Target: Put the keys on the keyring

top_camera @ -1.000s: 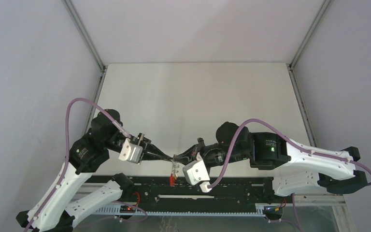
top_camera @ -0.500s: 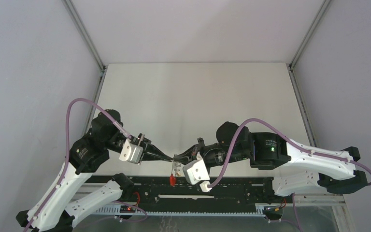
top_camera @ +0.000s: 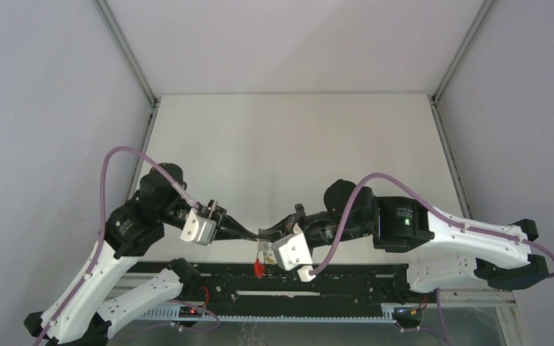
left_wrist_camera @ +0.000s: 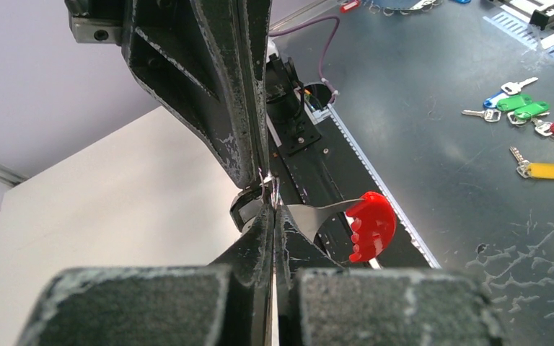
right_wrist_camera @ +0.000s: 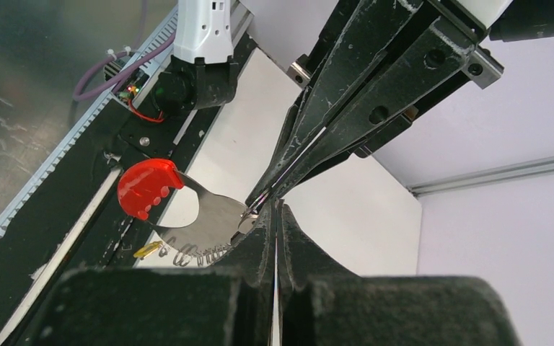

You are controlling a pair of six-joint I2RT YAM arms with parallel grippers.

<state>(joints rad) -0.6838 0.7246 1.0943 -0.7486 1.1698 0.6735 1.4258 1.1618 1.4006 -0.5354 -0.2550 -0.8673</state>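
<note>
While the left end effector [top_camera: 251, 233] stays pinched shut on the keyring [top_camera: 260, 267], that ring hangs just past the counter's [top_camera: 296, 144] near edge, its red band dangling below the meeting tips much as before. The right end effector [top_camera: 267, 233], likewise clamped on the keyring, has rolled its wrist slightly, tilting its white camera housing [top_camera: 292, 254].

The top camera is looking down from above and behind the arm bases, taking in the whole table [top_camera: 296, 144] from afar. Each wrist camera is peering along its own closed fingers at very close range, facing the other arm. All three are sharing the spot where the left gripper [left_wrist_camera: 273, 216] and right gripper [right_wrist_camera: 274, 216] meet above the red keyring [left_wrist_camera: 371, 225].
</note>
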